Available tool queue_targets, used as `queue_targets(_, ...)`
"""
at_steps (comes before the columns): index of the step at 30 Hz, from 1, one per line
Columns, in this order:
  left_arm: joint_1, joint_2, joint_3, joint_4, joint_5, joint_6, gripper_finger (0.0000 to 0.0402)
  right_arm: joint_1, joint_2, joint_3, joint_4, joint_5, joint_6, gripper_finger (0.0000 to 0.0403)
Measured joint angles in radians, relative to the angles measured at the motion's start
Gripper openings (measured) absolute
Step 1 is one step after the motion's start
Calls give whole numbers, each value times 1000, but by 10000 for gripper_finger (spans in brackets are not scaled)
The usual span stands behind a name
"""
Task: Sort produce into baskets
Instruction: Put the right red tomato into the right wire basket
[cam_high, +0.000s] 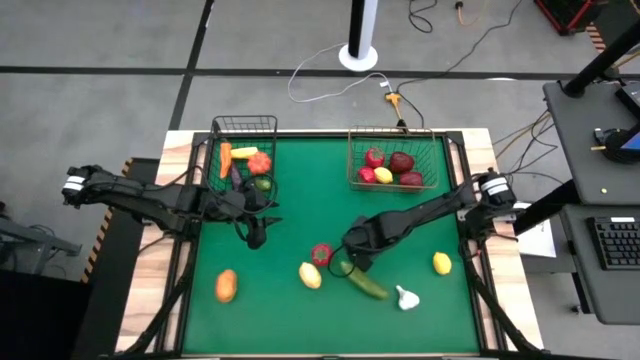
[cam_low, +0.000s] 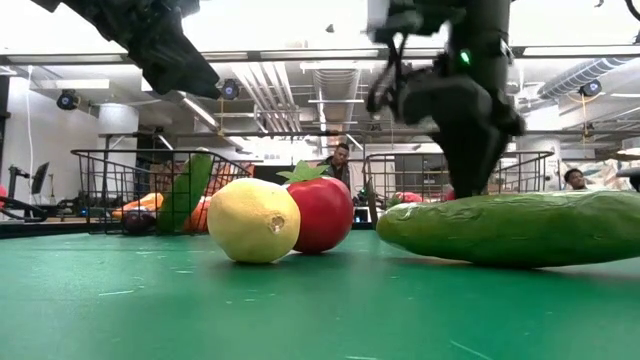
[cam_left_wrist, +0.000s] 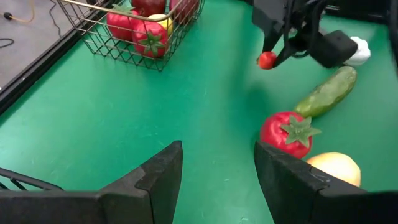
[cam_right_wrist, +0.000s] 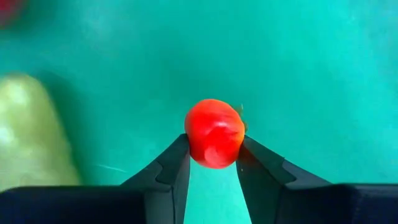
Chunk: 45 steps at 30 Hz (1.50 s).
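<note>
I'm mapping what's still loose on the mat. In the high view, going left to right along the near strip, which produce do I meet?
Orange fruit → pale yellow fruit → red tomato → cucumber → white garlic → yellow lemon.

Grey floor (cam_high: 100, 100) with dark seams surrounds the table; a desk (cam_high: 600, 150) carries a keyboard (cam_high: 612, 243).

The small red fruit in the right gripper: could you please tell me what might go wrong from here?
1. The right gripper pinches the small round red fruit only at its fingertips, so it might slip out.
2. The cucumber and tomato lie close by; the arm could nudge them.
</note>
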Motion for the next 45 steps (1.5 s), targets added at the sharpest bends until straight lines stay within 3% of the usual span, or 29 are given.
queue_targets(8,0,0,0,22,0,-27,183,-75,-104,108,16,132,-130,111)
queue_targets(15,-6,0,-1,26,0,-42,183,-218,-167,217,15,222,-249,111)
queue_targets(21,-12,0,-1,25,0,-46,183,-406,-174,257,-13,205,-328,111)
queue_targets(25,-13,0,-1,23,0,-50,183,-551,-166,256,-131,113,-360,111)
queue_targets(30,-12,0,-1,22,0,-50,183,-673,-134,238,-223,110,-391,111)
queue_targets(45,-12,0,-1,21,-2,-42,183,-702,-76,166,-157,113,-452,113)
